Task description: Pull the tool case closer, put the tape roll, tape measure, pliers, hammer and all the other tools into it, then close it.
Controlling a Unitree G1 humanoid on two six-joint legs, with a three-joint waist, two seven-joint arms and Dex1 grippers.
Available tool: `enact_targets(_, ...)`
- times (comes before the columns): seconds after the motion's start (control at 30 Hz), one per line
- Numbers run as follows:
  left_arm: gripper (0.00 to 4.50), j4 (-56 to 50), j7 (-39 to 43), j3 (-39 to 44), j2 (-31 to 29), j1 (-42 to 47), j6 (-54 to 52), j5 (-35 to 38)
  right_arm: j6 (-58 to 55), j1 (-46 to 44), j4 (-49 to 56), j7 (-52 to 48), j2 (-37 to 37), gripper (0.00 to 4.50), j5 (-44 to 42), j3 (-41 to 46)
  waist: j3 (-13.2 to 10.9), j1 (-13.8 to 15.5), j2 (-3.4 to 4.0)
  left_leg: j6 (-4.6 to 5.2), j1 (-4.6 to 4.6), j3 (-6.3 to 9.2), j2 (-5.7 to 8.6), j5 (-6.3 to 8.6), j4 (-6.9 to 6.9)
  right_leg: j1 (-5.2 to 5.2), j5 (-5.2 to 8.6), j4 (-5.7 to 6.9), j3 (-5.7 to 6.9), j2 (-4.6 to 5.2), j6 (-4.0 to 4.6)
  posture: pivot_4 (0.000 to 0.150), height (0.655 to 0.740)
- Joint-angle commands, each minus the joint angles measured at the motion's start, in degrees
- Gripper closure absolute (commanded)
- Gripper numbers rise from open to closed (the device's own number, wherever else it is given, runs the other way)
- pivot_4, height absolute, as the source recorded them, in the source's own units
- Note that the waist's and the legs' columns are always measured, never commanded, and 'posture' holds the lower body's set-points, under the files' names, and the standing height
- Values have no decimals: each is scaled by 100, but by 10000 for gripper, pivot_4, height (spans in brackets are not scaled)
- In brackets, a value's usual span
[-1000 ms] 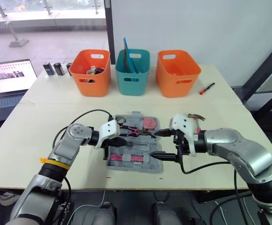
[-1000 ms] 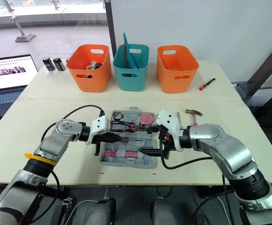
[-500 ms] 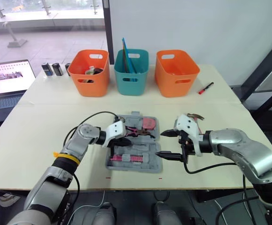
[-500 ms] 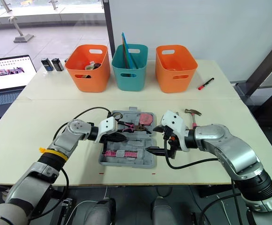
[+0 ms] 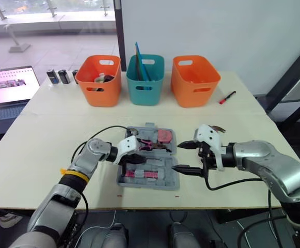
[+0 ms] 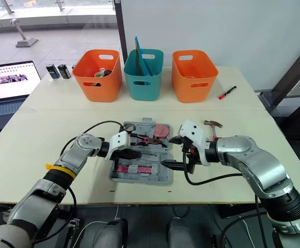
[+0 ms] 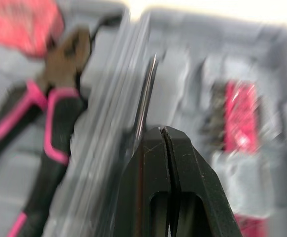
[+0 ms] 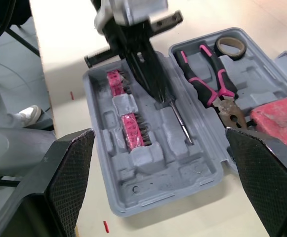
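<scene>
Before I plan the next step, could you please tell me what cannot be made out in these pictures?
Hammer: mostly hidden behind the right gripper, head views.
Left gripper: left wrist view is blurred; whether its shut fingers hold the thin metal shaft is unclear.
Right-hand orange bin: front wall hides its contents, head views.
Dark items beside the laptop: too small to identify, head views.
</scene>
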State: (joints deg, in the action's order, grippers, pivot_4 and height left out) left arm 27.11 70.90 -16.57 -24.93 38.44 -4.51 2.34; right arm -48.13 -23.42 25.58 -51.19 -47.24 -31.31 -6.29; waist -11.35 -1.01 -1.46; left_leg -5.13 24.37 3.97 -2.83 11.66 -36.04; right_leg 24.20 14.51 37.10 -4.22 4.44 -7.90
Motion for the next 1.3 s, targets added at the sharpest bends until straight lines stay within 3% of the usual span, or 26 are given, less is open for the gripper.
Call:
enact_targets(0.03, 44628, -312, -83, 235, -118, 70, -147, 153, 62, -160, 89, -40, 21, 0, -21, 78, 0, -4, 0, 0, 0, 0, 0, 0, -1, 0, 1, 0, 0, 0, 1, 1500, 7344)
enact_targets(0.43, 44628, 1225, -476, -285, 122, 122, 721, -640, 63, -201, 87, -48, 50, 0, 42, 66, 0, 10, 0, 0, 1, -1, 0, 0, -2, 0, 4, -3, 0, 0, 7, 1500, 7344)
enact_targets(0.6, 44628, 1463, -533, -222, 214, 188, 718, -576, 30, -116, 159, -35, 15, 0, 15, 145, 2, 18, 2, 0, -4, -1, 0, 0, -5, -8, 4, -3, 0, 0, 9, 1500, 7344)
enact_targets(0.83, 44628, 710, -315, 35, 157, 175, 319, -166, 44, -152, 111, -93, 36, 0, -11, 139, 2, 13, 2, 0, -3, 0, 0, 0, -5, -7, 4, -3, 0, 0, 9, 1500, 7344)
enact_targets(1.0, 44628, -922, -152, 602, -149, -105, -787, 655, 696, 42, -115, -144, 56, 0, 327, 169, 1, -4, 1, 0, 3, 0, 0, 0, 1, 2, 4, -3, 0, 0, 8, 1500, 7344)
enact_targets(1.13, 44628, -2025, -590, 1380, -654, -715, -1487, 1091, 1436, 482, -558, -376, -78, 0, 594, 326, 0, -39, 3, 0, 0, 0, 0, 0, 7, 2, 5, -2, 0, 0, 2, 1500, 7344)
enact_targets(1.23, 37016, -2307, -791, 2007, -1172, -1446, -1558, 1219, 1825, 770, -1197, -701, -106, 0, 477, 674, 0, -91, 3, 0, -5, -1, -1, 0, 8, 2, 5, -1, -1, 0, 4, 1500, 7344)
enact_targets(1.3, 27599, -2219, -986, 2474, -1482, -2020, -1269, 1185, 2219, 1002, -1701, -945, -172, 0, 494, 948, 0, -134, 3, 0, -5, -1, -1, 0, 9, 0, 6, -3, -1, 0, 4, 1500, 7344)
